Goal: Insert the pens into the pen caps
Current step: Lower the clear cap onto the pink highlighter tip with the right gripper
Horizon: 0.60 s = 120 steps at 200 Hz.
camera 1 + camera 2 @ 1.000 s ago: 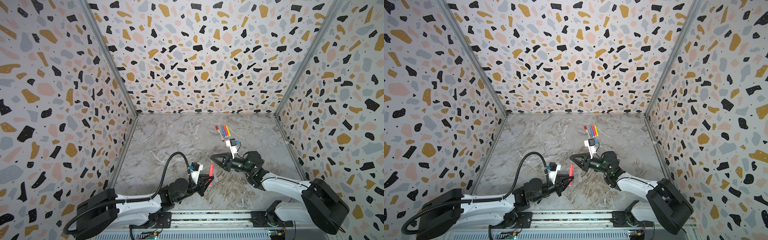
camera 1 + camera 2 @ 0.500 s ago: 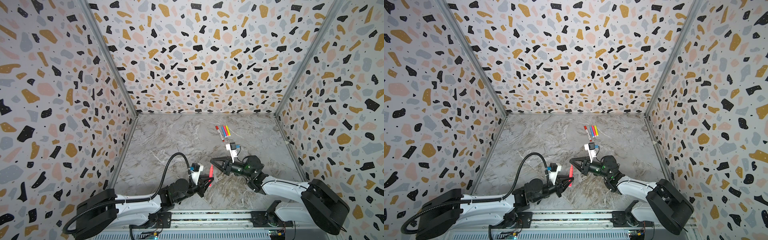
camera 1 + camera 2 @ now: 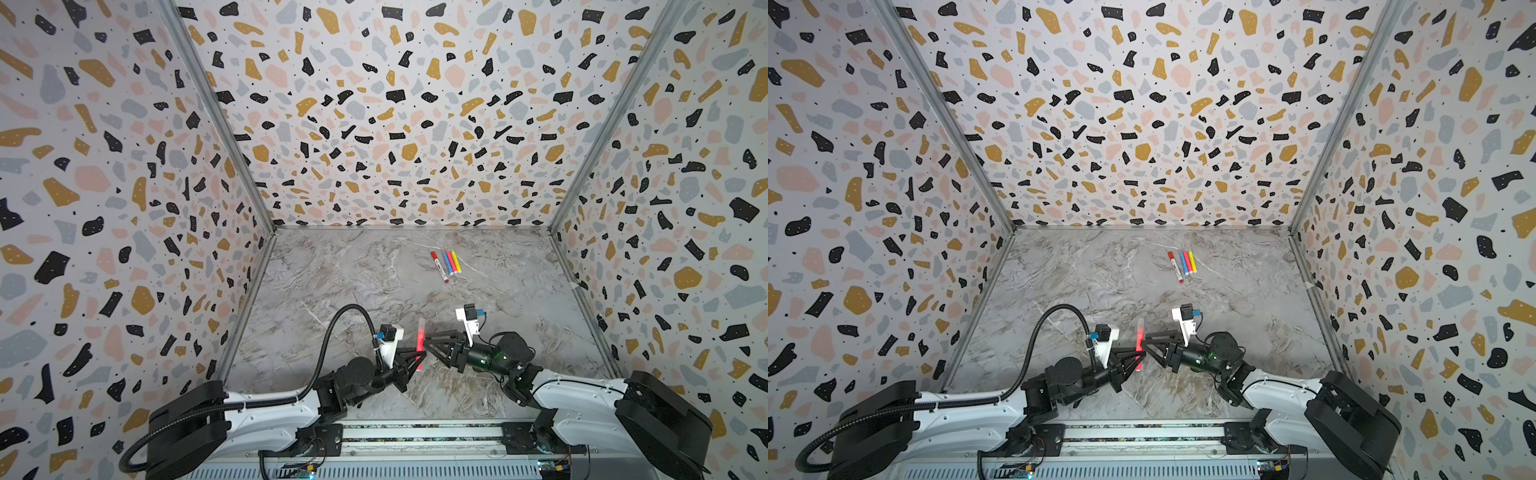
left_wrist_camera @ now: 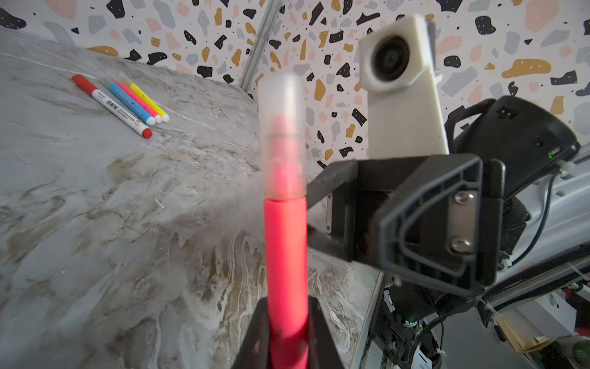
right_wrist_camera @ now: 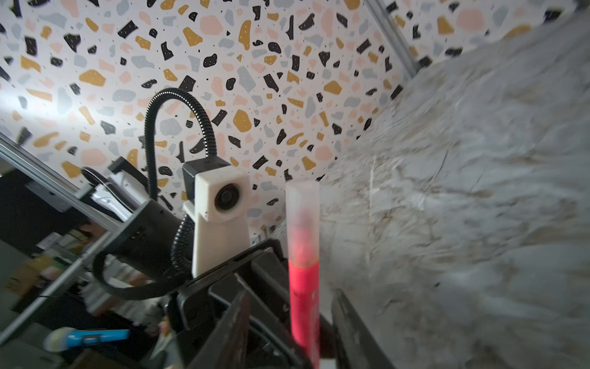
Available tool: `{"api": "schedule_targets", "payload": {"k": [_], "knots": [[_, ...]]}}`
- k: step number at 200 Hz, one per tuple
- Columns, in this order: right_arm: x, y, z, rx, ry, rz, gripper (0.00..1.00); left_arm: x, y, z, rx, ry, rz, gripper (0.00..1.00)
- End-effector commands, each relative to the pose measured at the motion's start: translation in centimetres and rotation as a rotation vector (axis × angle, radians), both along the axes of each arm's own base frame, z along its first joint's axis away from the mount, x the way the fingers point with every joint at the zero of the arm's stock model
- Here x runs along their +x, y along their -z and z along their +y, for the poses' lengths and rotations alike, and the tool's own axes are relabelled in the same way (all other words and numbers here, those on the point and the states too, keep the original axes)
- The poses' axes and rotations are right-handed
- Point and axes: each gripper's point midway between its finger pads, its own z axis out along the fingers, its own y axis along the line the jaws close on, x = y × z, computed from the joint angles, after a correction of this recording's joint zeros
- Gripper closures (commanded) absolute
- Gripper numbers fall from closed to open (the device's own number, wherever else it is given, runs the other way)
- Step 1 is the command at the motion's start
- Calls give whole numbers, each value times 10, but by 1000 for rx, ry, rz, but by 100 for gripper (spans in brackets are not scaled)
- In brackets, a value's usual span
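A pink-red pen [image 3: 420, 347] [image 3: 1138, 347] is clamped at its lower end in my shut left gripper [image 3: 417, 358] [image 3: 1139, 357] [image 4: 287, 332]. A frosted clear pen cap [image 4: 282, 134] [image 5: 301, 220] sits over its tip. My right gripper [image 3: 428, 343] [image 3: 1145, 343] [image 5: 290, 295] faces the left one. Its jaws are open, one on each side of the pen's barrel [image 5: 303, 303], with a gap on both sides. Three more slim pens, blue [image 4: 127, 103], pink and yellow, lie in a row at the back right, beside a white-barrelled, red-capped one [image 3: 439, 266].
The row of pens [image 3: 1181, 264] lies on the marbled floor [image 3: 353, 282], well behind both grippers. Terrazzo-patterned walls [image 3: 395, 124] close in the left, right and back. A metal rail [image 3: 415, 432] with both arm bases runs along the front edge.
My right gripper was shut on the pen's cap end and has now opened, its jaws standing off the barrel. The left gripper has kept its hold and barely moved.
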Motion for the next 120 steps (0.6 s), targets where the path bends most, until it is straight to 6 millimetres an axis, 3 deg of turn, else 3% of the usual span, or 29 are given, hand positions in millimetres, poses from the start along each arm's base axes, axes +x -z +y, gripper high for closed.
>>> {"api": "schedule_targets", "payload": {"k": [1,38,60,77,100,120], "knots": [[-5,-12,-3,4,-8,-52,44,5,-26,1,-85,-26,-43,100],[9,-20,-12,-79,97,-87,42,5,-24,3,-76,-26,-45,100],[29,-20,-17,-201,179,-86,42,4,-22,2,-66,-23,-48,100],[38,-33,-18,-236,196,-105,42,4,-20,1,-51,-20,-49,100],[47,-48,-16,-254,212,-120,42,7,-6,2,7,-37,-54,100],[54,-48,-9,-300,206,-102,45,9,7,6,68,-55,-56,100]]}}
